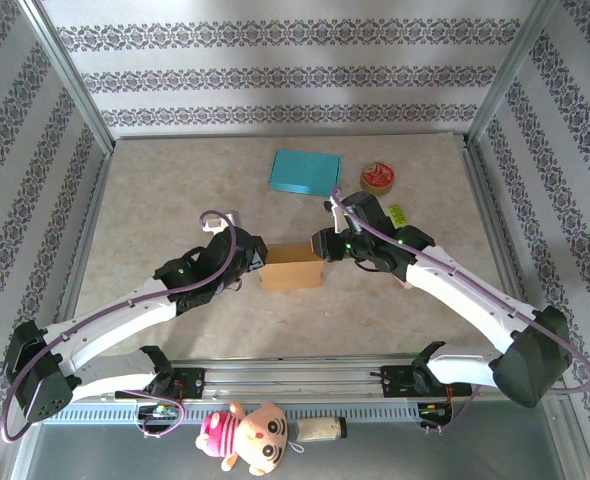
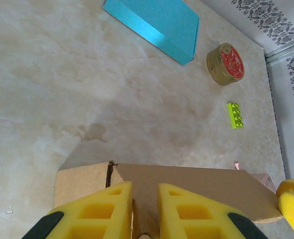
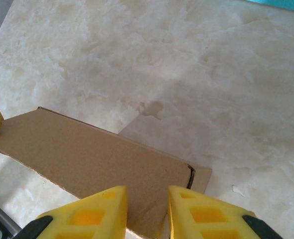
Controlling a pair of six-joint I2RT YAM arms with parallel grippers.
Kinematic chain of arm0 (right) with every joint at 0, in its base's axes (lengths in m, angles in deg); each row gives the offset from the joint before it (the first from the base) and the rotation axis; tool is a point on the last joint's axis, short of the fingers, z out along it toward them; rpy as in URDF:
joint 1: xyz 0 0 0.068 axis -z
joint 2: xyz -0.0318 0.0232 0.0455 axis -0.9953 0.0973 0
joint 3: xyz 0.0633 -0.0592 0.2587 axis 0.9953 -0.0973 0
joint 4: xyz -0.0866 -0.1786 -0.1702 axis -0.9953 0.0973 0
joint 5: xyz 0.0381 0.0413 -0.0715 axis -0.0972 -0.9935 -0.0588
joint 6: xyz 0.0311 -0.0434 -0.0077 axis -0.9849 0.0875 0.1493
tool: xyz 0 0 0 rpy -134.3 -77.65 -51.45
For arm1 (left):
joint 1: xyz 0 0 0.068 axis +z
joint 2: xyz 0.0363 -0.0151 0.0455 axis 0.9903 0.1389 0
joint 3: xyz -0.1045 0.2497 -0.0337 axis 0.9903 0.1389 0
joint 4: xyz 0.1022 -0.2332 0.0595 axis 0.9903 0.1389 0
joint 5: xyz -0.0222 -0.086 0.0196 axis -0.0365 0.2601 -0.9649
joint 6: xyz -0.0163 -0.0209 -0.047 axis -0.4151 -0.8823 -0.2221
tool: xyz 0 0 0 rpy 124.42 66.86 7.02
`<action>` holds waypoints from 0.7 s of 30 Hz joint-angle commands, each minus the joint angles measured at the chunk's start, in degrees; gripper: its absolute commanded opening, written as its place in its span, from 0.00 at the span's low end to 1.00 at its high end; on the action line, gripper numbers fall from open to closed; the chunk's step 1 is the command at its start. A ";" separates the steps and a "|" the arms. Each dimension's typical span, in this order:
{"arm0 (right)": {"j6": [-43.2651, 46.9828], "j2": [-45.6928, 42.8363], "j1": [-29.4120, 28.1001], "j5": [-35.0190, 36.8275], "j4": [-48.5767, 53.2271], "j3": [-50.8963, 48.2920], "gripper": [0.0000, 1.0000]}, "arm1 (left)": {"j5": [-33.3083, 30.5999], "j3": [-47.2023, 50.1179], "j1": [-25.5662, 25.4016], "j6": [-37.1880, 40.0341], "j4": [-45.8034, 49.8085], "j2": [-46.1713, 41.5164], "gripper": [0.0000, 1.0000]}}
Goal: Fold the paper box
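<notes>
The brown paper box [image 1: 291, 268] is held up above the middle of the table, with an arm at each end. My left gripper [image 1: 253, 262] is at its left end. In the left wrist view its yellow fingers [image 2: 103, 211] stand close together over the box [image 2: 197, 186], with a cardboard edge pinched between them [image 2: 145, 191]. My right gripper [image 1: 323, 245] is at the right end. Its fingers [image 3: 202, 214] straddle the box's top panel [image 3: 87, 154], and cardboard fills the gap [image 3: 147, 194]. A small end flap [image 3: 201, 178] sticks out beside them.
A flat teal box [image 1: 304, 172] lies at the back, with a roll of tape [image 1: 378, 178] and a small green brick [image 1: 397, 213] to its right. A pink plush toy [image 1: 250, 437] rests by the near rail. Metal frame posts border the table on both sides.
</notes>
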 commanded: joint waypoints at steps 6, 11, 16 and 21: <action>-3.15 -1.85 -2.54 2.45 0.49 -2.70 0.29 | 1.81 5.40 1.02 -0.38 0.73 -0.90 0.18; -4.39 -2.84 -2.81 2.52 0.39 -2.15 0.35 | 3.66 6.94 1.00 0.15 -2.64 -2.04 0.28; -5.76 -4.45 -2.51 5.37 1.67 0.07 0.44 | 1.69 4.42 1.02 4.10 -1.45 -3.29 0.40; -7.87 -7.17 -0.01 4.19 0.10 1.41 0.53 | -0.82 1.53 1.02 7.06 0.36 -4.73 0.52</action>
